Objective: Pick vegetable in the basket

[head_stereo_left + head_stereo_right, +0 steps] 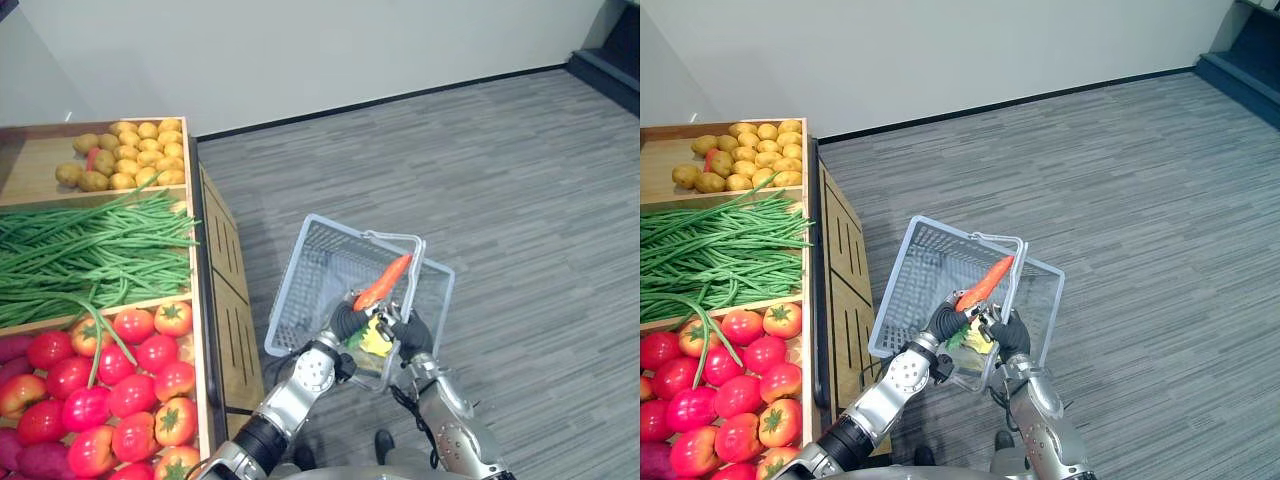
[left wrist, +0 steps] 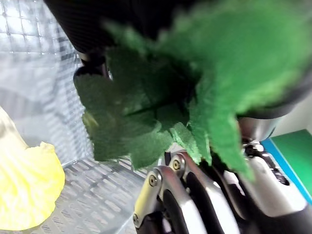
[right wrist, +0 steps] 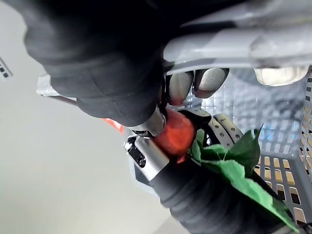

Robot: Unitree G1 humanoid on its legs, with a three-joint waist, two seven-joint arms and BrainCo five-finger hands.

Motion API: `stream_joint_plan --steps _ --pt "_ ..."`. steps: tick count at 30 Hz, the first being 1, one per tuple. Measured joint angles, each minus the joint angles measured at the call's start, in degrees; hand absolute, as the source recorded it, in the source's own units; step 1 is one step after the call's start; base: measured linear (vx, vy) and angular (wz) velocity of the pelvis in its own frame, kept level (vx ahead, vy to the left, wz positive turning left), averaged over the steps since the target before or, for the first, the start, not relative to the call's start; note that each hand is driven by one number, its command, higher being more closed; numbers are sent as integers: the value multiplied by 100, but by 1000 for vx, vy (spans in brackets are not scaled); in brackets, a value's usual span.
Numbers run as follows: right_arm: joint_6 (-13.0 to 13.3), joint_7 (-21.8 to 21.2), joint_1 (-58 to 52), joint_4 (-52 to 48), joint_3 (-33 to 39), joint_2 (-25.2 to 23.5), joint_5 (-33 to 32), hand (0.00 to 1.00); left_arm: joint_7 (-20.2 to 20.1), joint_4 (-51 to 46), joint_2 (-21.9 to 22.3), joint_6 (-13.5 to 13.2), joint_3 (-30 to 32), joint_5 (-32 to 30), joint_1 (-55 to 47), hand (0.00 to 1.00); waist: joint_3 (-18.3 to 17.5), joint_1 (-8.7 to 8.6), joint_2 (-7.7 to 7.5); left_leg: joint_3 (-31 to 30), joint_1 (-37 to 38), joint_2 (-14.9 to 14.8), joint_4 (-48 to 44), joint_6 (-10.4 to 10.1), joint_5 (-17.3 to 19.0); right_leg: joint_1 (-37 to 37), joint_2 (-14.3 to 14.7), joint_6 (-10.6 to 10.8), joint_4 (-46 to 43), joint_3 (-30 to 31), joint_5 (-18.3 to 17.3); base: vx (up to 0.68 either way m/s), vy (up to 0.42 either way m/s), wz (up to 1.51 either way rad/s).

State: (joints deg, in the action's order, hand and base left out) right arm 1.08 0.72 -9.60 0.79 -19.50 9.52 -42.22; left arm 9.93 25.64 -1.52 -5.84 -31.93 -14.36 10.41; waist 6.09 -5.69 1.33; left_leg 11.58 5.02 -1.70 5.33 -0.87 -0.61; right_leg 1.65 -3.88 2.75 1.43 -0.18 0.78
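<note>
The carrot (image 1: 383,283) is in the left robot hand (image 1: 347,320), whose fingers are curled round its thick end. It sits above the middle of the grey mesh basket (image 1: 300,290), down at about 6 o'clock from the robot's head. The orange tip slants up toward 1 o'clock and crosses the handle (image 1: 395,237). The green leaves (image 2: 161,107) hang below the fist, over the basket floor. The right robot hand (image 1: 412,335) is just beside it at 3 o'clock. It is clamped on the handle and carries the basket off the floor, with a yellow item (image 1: 375,340) already lying inside.

To my eye the carrot is light and stiff, a smooth taper that would slide out of a loose grip toward its narrow end. The broad shoulder where the hand has it is the sound place to hold. The leaves look soft, almost like felt, and would crumple or pull away, so they are no place to grab. A short drop into the mesh should not hurt it.

Off at 9 o'clock the wooden stand (image 1: 205,300) holds tomatoes (image 1: 130,380), green beans (image 1: 90,250) and potatoes (image 1: 130,155).
</note>
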Motion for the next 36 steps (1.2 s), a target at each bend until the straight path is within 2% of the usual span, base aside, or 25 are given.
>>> stream_joint_plan --steps 6,14,19,23,29,32,36 --pt "-37 -146 -43 -10 -80 18 -47 100 -7 372 -41 138 -6 -383 126 0 -18 -13 -33 -1 -26 3 -2 -1 -20 16 0 6 78 -3 25 0 0 0" --pt "-37 -224 -184 -218 -32 -27 -41 100 -6 337 -87 165 54 -433 99 0 -18 -4 -33 -39 -29 5 -3 -1 -19 30 -5 5 80 -41 25 -12 -7 1" --pt "-37 -288 -265 -218 166 -210 14 100 -81 70 -91 165 110 -444 -114 0 -18 3 -33 -37 -25 4 -2 -1 -19 31 -4 5 79 -41 25 -35 -13 0" --pt "-31 -331 -361 -218 533 -383 280 100 -120 -561 -94 148 233 -552 -377 0 -18 3 -33 -28 -24 4 -2 -2 -18 28 -4 6 80 -36 25 0 0 0" --pt "4 -273 -432 -218 1285 -497 767 100 -74 -1799 -98 -6 1116 -459 -864 0 -18 16 -31 -41 -25 5 -2 -2 -17 37 1 11 78 -96 22 0 0 1" --pt "9 -167 -444 -217 1774 -509 1018 100 24 -2152 -94 -126 1727 -7 -1185 0 -20 25 -27 -64 -17 5 -3 -3 -17 59 -1 17 78 -132 17 -14 -9 5" --pt "22 -51 -455 -184 2187 -509 1369 100 19 -2334 -93 -168 2213 605 -1527 0 -23 27 -22 -77 -17 5 -3 -2 -18 63 -2 19 78 -146 16 -4 -3 1"
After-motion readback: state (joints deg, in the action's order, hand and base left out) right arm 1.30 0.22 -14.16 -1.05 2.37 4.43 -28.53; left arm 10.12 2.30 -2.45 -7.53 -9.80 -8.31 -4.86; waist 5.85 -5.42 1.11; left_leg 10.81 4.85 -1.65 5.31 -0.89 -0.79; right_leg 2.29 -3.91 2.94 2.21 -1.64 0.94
